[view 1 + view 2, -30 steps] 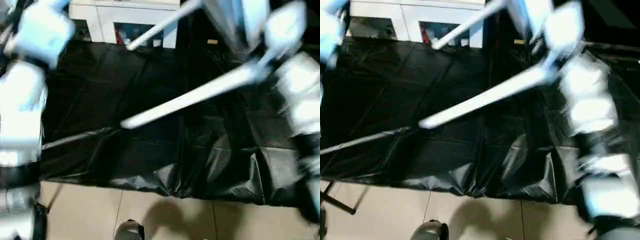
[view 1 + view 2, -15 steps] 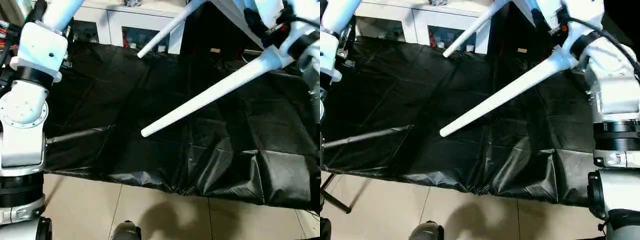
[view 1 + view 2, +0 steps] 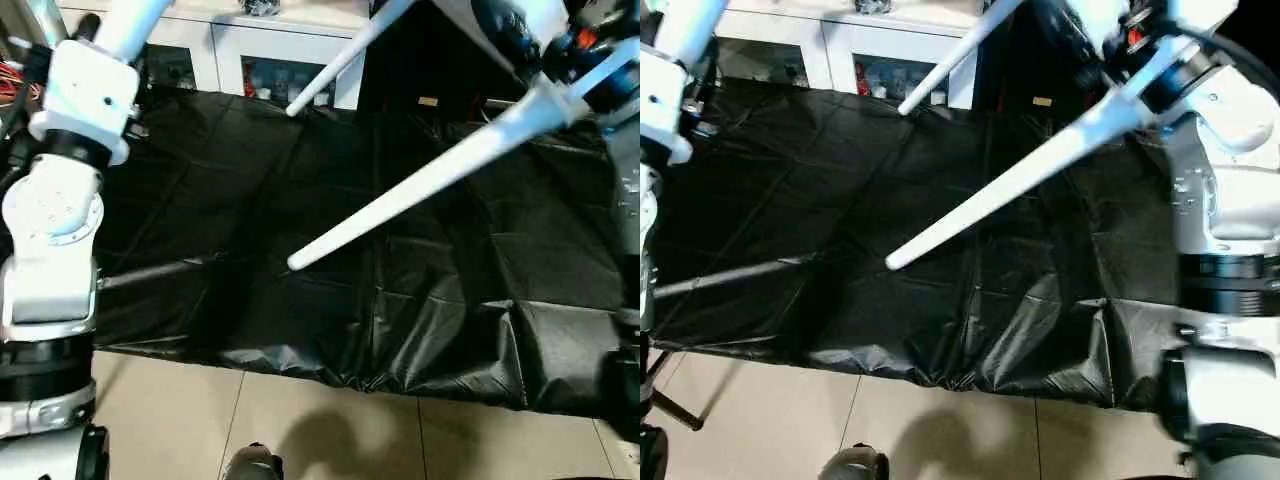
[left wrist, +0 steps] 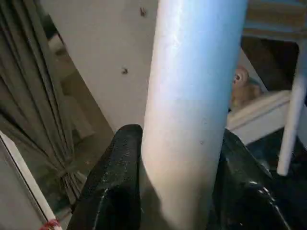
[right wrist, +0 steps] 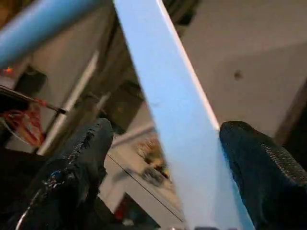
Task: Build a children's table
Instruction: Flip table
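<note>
A white tapered leg (image 3: pixel 420 185) is seen slanting across the head views, its narrow tip hanging free above the black sheet (image 3: pixel 300 200) near the middle of the covered surface, its thick end rising toward the upper right where it is lost behind the right arm's joints. A second leg (image 3: pixel 340 62) slants down from the top edge, its tip ending in front of the white cabinet (image 3: pixel 270 45) beyond the sheet's far edge. Part of the white table top (image 3: pixel 1090 20) is cut off by the top edge, so how the legs join it cannot be made out.

In the left wrist view, a thick white tube (image 4: pixel 192 110) is clamped between the two black fingers (image 4: pixel 112 187) of the left gripper (image 4: pixel 182 191), both pads pressed against it; which leg this is cannot be told from that view. A thinner leg is partly seen at one side there.

In the right wrist view, the right gripper (image 5: pixel 168 187) is seen with its fingers (image 5: pixel 76 167) spread wide, a flat white edge (image 5: pixel 177 129) passing between them with a gap on the left side only; whether a pad touches it cannot be judged. The sheet's near edge is crumpled over the tiled floor (image 3: pixel 300 420).
</note>
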Available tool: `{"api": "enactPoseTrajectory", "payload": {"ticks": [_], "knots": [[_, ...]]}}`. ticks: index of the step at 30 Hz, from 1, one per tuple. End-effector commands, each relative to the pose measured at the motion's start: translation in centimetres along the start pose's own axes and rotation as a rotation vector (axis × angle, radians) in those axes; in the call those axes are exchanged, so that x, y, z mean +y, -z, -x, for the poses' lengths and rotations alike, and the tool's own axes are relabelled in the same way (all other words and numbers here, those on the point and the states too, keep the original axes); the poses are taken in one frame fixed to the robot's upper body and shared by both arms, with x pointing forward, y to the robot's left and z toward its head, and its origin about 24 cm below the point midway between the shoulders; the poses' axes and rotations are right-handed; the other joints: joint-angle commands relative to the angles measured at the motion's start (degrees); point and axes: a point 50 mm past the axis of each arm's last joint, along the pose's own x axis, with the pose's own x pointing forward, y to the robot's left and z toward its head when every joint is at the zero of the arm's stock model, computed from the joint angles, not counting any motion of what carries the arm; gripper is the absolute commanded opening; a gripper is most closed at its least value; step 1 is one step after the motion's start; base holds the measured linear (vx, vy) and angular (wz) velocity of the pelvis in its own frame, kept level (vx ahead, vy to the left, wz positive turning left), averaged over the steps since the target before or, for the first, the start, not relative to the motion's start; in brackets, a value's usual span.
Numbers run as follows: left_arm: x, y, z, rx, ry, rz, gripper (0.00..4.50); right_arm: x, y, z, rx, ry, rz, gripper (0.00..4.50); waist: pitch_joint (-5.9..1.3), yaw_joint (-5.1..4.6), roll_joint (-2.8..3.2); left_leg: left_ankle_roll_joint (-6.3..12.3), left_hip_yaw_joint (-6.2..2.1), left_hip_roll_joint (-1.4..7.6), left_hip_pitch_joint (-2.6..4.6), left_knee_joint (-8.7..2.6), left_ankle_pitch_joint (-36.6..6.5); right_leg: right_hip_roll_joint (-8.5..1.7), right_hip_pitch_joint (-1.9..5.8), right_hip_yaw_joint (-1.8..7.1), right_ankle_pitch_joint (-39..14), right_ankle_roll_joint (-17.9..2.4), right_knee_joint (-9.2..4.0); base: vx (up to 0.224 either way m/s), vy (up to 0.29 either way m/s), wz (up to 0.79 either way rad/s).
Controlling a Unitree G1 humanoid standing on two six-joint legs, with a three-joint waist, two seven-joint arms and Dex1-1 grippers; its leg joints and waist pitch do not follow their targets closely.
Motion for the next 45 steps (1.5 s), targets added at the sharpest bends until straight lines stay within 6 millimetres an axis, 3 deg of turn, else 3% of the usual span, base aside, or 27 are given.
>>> {"api": "enactPoseTrajectory", "payload": {"ticks": [1,9,14,16,17,18,21,22,24,25,26,27,28,29,30,31,32,33,34,35,36,37,38,39,40,43,45], "knots": [[-1.7,2.2,0.3,0.115,0.067,0.039,1.72,0.2,-1.5,0.1,-0.088,-0.057,0.010,4.31,-3.99,-0.48,-0.03,-3.27,-2.48,3.15,2.93,-4.54,-24.7,-4.18,0.39,2.06,-22.0,-6.8,-5.83,0.000,0.000,0.00],[-1.4,2.4,0.5,0.120,0.069,0.028,1.61,3.1,-1.8,1.1,-0.103,-0.266,-0.136,4.50,-3.77,-0.36,0.09,-3.61,-2.85,3.23,3.28,-4.88,-28.3,-4.35,0.05,2.09,-25.5,-5.2,-6.49,0.000,0.000,0.00],[-1.0,2.2,0.5,0.092,0.066,0.017,1.59,7.2,3.8,4.1,0.205,-0.320,-0.250,4.50,-3.52,-0.28,0.12,-5.10,-3.31,3.22,3.51,-5.30,-32.5,-4.53,-0.17,1.88,-29.3,-3.9,-7.18,0.000,0.000,0.00],[-1.0,2.1,0.4,0.084,0.068,0.016,1.58,9.5,6.9,6.7,0.391,-0.337,-0.344,4.50,-3.37,-0.45,0.36,-6.50,-3.96,3.24,4.54,-5.36,-38.7,-4.86,-0.19,1.26,-34.6,-3.7,-7.96,0.000,0.000,0.00],[-1.0,2.0,0.4,0.082,0.069,0.015,1.57,10.6,8.1,8.0,0.471,-0.347,-0.395,4.50,-3.48,-0.58,0.24,-6.66,-4.20,3.31,4.41,-5.47,-38.8,-4.96,0.25,1.14,-34.2,-3.7,-7.99,0.000,0.000,0.00],[-1.0,2.0,0.4,0.082,0.069,0.015,1.57,10.6,8.1,8.0,0.471,-0.347,-0.395,4.50,-3.42,-0.29,0.56,-6.82,-4.39,3.48,4.51,-5.80,-39.9,-4.92,0.38,0.93,-33.2,-4.0,-8.21,0.000,0.000,0.00],[-1.0,1.8,0.2,0.072,0.074,0.013,1.56,12.2,10.4,10.6,0.623,-0.333,-0.472,4.50,-3.27,-0.73,0.40,-7.54,-5.03,3.66,3.79,-6.60,-42.4,-5.13,1.37,0.16,-31.4,-4.3,-8.01,0.000,0.000,0.00],[-1.0,1.7,0.1,0.067,0.076,0.009,1.56,12.4,11.4,11.3,0.672,-0.290,-0.487,4.50,-3.04,-0.71,0.35,-7.74,-4.97,3.53,4.08,-6.47,-43.7,-5.46,1.11,0.00,-33.8,-4.1,-8.36,0.000,0.000,0.00],[-1.0,1.7,0.1,0.063,0.080,0.005,1.56,12.5,12.5,11.8,0.715,-0.225,-0.493,4.50,-2.58,-0.91,0.76,-7.91,-5.02,3.51,5.23,-6.18,-47.7,-5.38,0.79,-1.58,-38.1,-3.6,-9.34,0.000,0.000,0.00],[-1.0,1.7,0.1,0.062,0.081,0.005,1.56,12.4,12.9,11.9,0.722,-0.198,-0.489,4.50,-2.38,-1.02,1.44,-8.49,-4.93,4.32,4.20,-8.02,-52.3,-4.02,1.99,-3.29,-35.2,-4.2,-7.74,0.000,0.000,0.00],[-1.0,1.6,0.1,0.062,0.082,0.004,1.56,12.3,13.2,11.8,0.726,-0.164,-0.482,4.50,-2.54,-0.53,2.09,-8.91,-4.28,5.14,1.29,-10.95,-55.5,-2.35,4.30,-3.82,-29.6,-5.1,-2.90,-0.120,0.009,-0.04],[-1.0,1.6,0.1,0.060,0.083,0.005,1.56,12.0,13.7,11.5,0.713,-0.109,-0.481,4.50,-2.93,4.14,2.81,-10.18,0.33,3.26,-4.97,-14.90,-58.7,0.60,7.25,-4.95,-13.3,-6.1,6.77,-0.127,-0.024,-0.01],[-1.0,1.6,0.1,0.059,0.083,0.004,1.56,11.8,14.0,11.3,0.707,-0.071,-0.482,4.50,-3.61,3.88,0.00,-9.02,1.82,2.58,-1.60,-13.06,-45.3,-1.03,4.82,-0.07,-26.4,-4.6,6.94,-0.103,-0.033,0.04],[-1.0,1.6,0.1,0.060,0.084,0.004,1.56,11.6,14.4,10.9,0.698,-0.032,-0.485,4.50,-2.00,1.50,-3.09,-7.21,-4.35,-0.19,7.93,7.61,-19.5,-11.95,-6.52,3.47,-59.4,-3.8,-10.94,0.142,-0.122,-0.01],[-1.0,1.7,0.1,0.060,0.085,0.004,1.56,11.4,14.8,10.6,0.689,0.006,-0.489,4.50,-2.46,1.85,-1.95,-4.44,-6.47,-0.75,4.74,6.94,-10.3,-11.74,-3.12,5.65,-61.0,-5.4,-10.87,0.206,-0.077,-0.24],[-1.0,1.7,0.1,0.062,0.088,0.005,1.56,11.2,15.4,10.0,0.676,0.070,-0.506,4.50,-2.38,3.13,-2.08,-4.01,-7.14,-1.06,-0.69,4.17,-6.4,-10.05,4.13,4.05,-49.4,-8.0,-7.38,0.206,-0.077,-0.24],[-1.0,1.7,0.1,0.062,0.089,0.004,1.56,11.1,15.6,9.6,0.657,0.088,-0.522,4.50,-3.03,4.13,0.18,-5.60,-7.09,1.52,1.67,1.08,-6.8,-8.92,2.90,3.14,-40.4,-9.0,-6.21,0.000,0.000,0.00],[-1.0,1.7,0.2,0.063,0.092,0.004,1.56,11.0,15.9,9.0,0.629,0.115,-0.548,4.50,-3.76,2.30,1.18,-8.64,-7.18,3.07,4.47,-2.12,-21.7,-4.04,-0.27,0.88,-25.9,-9.6,-3.12,-0.055,-0.028,0.21],[-1.0,1.8,0.2,0.063,0.095,0.004,1.56,10.9,16.3,8.1,0.585,0.149,-0.594,4.50,-4.21,1.08,1.85,-9.96,-7.62,3.78,3.56,-4.01,-28.9,-3.83,1.44,0.38,-13.3,-10.7,-2.16,-0.079,-0.027,0.18],[-1.0,1.7,0.3,0.063,0.100,0.004,1.56,10.7,16.5,7.1,0.528,0.173,-0.645,4.50,-4.35,0.79,1.64,-9.45,-7.53,3.69,3.17,-4.33,-28.5,-3.84,1.86,0.31,-8.5,-11.2,-1.95,0.000,0.000,0.00],[-1.0,1.7,0.3,0.062,0.104,0.004,1.55,10.5,16.7,6.6,0.505,0.189,-0.669,4.50,-4.01,0.52,1.24,-7.51,-7.03,3.34,2.54,-4.43,-27.1,-4.75,2.21,0.43,-6.6,-12.4,-2.44,0.000,0.000,0.00],[-1.0,1.6,0.3,0.061,0.108,0.005,1.55,10.3,16.9,6.2,0.490,0.212,-0.686,4.50,-3.95,0.67,1.22,-6.84,-6.52,3.13,2.29,-4.29,-25.9,-5.32,2.47,0.53,-9.6,-12.6,-3.23,0.000,0.000,0.00],[-1.1,1.6,0.4,0.062,0.117,0.001,1.55,9.9,17.5,5.5,0.501,0.247,-0.672,4.50,-3.43,0.79,1.07,-6.57,-6.19,3.05,2.23,-4.32,-24.8,-5.34,2.09,0.70,-10.4,-12.4,-3.68,0.000,0.000,0.00],[-1.1,1.6,0.4,0.062,0.120,0.000,1.55,9.8,17.6,5.4,0.504,0.255,-0.668,4.50,-3.49,0.69,0.81,-6.10,-5.66,2.89,2.24,-4.22,-22.8,-5.50,2.23,0.92,-11.7,-12.6,-3.86,0.000,0.000,0.00],[-1.1,1.6,0.5,0.062,0.127,-0.004,1.55,9.7,17.8,5.0,0.507,0.278,-0.664,4.50,-2.99,0.98,0.41,-5.34,-5.12,2.79,1.98,-4.25,-20.9,-5.65,2.16,1.09,-13.7,-11.9,-4.15,0.000,0.000,0.00],[-1.0,1.4,0.8,0.060,0.137,-0.010,1.55,9.5,18.0,4.3,0.481,0.299,-0.685,4.50,-2.89,0.98,0.12,-3.39,-4.34,2.89,1.71,-4.57,-14.9,-5.35,2.52,1.04,-11.7,-11.4,-4.15,0.000,0.000,0.00],[-0.9,1.4,1.2,0.063,0.151,-0.017,1.55,9.4,18.1,3.6,0.443,0.315,-0.735,4.50,-2.38,0.87,-0.42,-2.45,-4.19,2.80,1.48,-4.84,-14.2,-4.94,2.40,0.96,-10.4,-11.1,-4.14,0.000,0.000,0.00]]}}
